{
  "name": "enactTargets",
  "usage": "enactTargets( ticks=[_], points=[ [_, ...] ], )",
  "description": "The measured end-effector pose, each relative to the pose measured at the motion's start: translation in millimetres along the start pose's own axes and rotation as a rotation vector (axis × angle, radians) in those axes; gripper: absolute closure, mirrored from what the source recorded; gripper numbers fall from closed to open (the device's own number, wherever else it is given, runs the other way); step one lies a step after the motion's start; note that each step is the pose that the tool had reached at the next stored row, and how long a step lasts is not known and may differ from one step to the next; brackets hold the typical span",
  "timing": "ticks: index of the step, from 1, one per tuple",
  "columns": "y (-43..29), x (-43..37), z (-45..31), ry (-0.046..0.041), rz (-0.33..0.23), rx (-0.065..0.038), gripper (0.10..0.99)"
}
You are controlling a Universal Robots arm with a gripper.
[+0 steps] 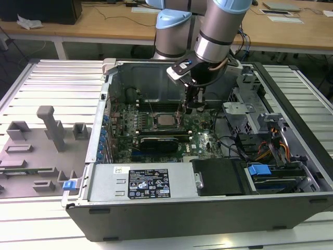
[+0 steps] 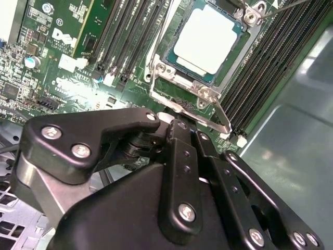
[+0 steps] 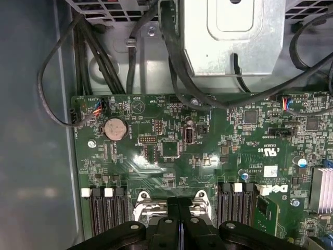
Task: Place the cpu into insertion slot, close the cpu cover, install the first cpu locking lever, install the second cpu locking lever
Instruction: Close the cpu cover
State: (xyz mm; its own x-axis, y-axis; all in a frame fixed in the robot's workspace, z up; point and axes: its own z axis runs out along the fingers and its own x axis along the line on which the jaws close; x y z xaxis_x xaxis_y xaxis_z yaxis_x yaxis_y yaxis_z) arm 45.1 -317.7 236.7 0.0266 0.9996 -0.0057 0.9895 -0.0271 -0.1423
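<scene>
The cpu [image 2: 208, 39] lies flat in the insertion slot [image 1: 156, 125], its pale metal top showing bare, with the cpu cover [image 2: 179, 78] standing open at the socket's side. A thin silver locking lever [image 2: 218, 112] runs along the socket's edge and a second one [image 2: 283, 6] crosses its far corner. My gripper [image 1: 191, 107] hangs just to the exterior view's right of the socket, low over the motherboard. Its black fingers [image 3: 174, 208] are shut together, with the tips [image 2: 169, 122] right by the raised cpu cover. They hold nothing.
The motherboard [image 3: 166, 151] sits inside an open computer case [image 1: 112, 78]. Memory slots [image 2: 125, 41] flank the socket. A metal drive cage [image 1: 244, 112] and cables [image 1: 270, 143] crowd the exterior view's right. A grey fixture tray [image 1: 41, 140] lies outside the case.
</scene>
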Motion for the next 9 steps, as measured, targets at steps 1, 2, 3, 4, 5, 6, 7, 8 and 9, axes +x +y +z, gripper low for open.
enactTargets(
  ticks=[1,2,3,4,5,6,7,8,9],
  points=[
    [-0.6,0.0,-0.1,0.0003,0.0,-0.003,0.98],
    [-1.5,0.0,-0.2,0.0005,0.0,-0.007,0.98],
    [-3.9,-0.1,-0.2,0.0007,0.0,-0.016,0.98],
    [-6.8,-0.1,0.2,0.001,0.0,-0.026,0.98],
    [-9.4,-0.2,0.6,0.0012,0.0,-0.031,0.98],
    [-11.4,-0.3,0.8,0.0012,0.0,-0.035,0.98],
    [-14.2,-0.3,1.2,0.0013,0.0,-0.039,0.98],
    [-16.4,-0.4,1.5,0.0013,0.0,-0.042,0.98],
    [-18.6,-0.5,1.8,0.0013,0.0,-0.044,0.98]
  ],
)
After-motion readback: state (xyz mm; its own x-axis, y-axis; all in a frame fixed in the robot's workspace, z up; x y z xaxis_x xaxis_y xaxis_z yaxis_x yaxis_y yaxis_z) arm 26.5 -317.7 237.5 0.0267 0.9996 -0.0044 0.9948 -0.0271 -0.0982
